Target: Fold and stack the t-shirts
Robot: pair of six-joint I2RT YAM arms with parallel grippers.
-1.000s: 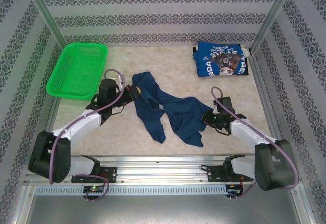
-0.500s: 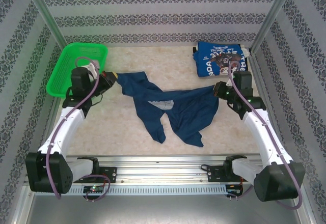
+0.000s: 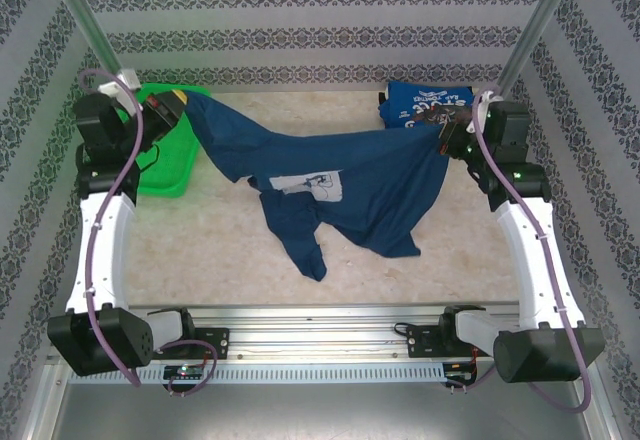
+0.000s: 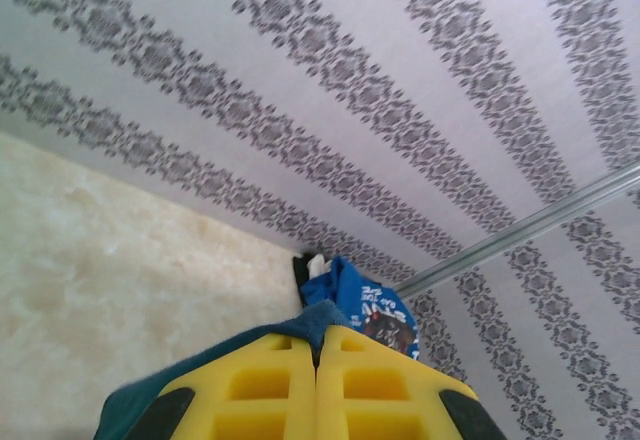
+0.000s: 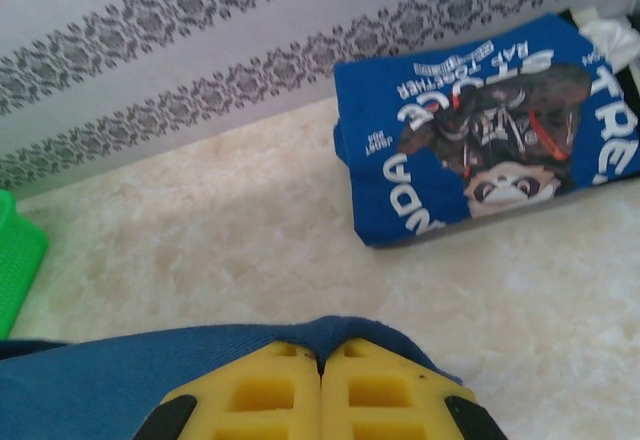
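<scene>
L gripper (image 3: 168,110), up over the green basket (image 3: 160,172) at far left, is pinching one edge of the navy t-shirt (image 3: 340,175), jaws closed on cloth. Shirt is hanging spread btwn both arms, lower part trailing on the table (image 3: 230,250). R gripper (image 3: 447,132) is clamping the opposite edge, near the folded blue t-shirt (image 3: 412,100) in the far-right corner.

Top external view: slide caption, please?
Left gripper and right gripper hold navy t-shirt stretched between them; blue t-shirt lies folded far right.

A navy shirt (image 3: 370,175), blue shirt (image 3: 410,108), green basket (image 3: 162,172).
</scene>
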